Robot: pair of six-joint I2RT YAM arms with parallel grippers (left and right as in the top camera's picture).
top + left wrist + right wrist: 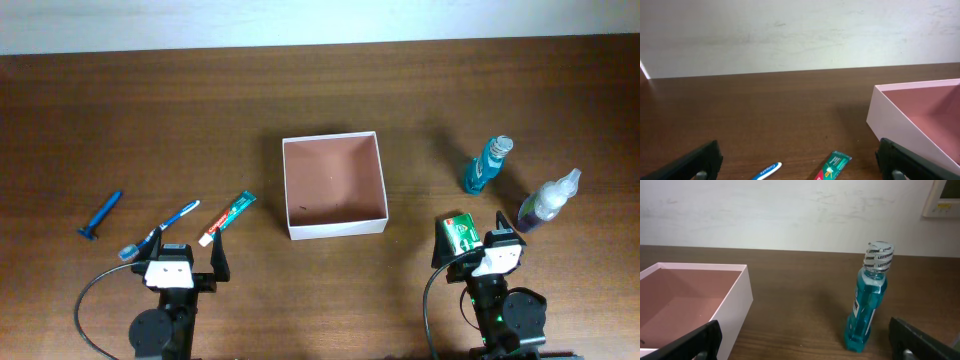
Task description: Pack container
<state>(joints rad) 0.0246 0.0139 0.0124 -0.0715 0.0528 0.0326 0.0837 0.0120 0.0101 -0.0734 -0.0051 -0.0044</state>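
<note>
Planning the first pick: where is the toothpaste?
In the overhead view, the toothpaste lies left of the box, with the toothbrush on its other side.

We take this for a robotics lab or test room rather than a home: a left arm point(165, 312) and a right arm point(505, 312) sit mounted at the edge of a wood-grain table point(120, 120), a cable point(80, 305) looping loose, before a plain white wall point(790, 35) bearing a small control panel point(942, 199).
</note>
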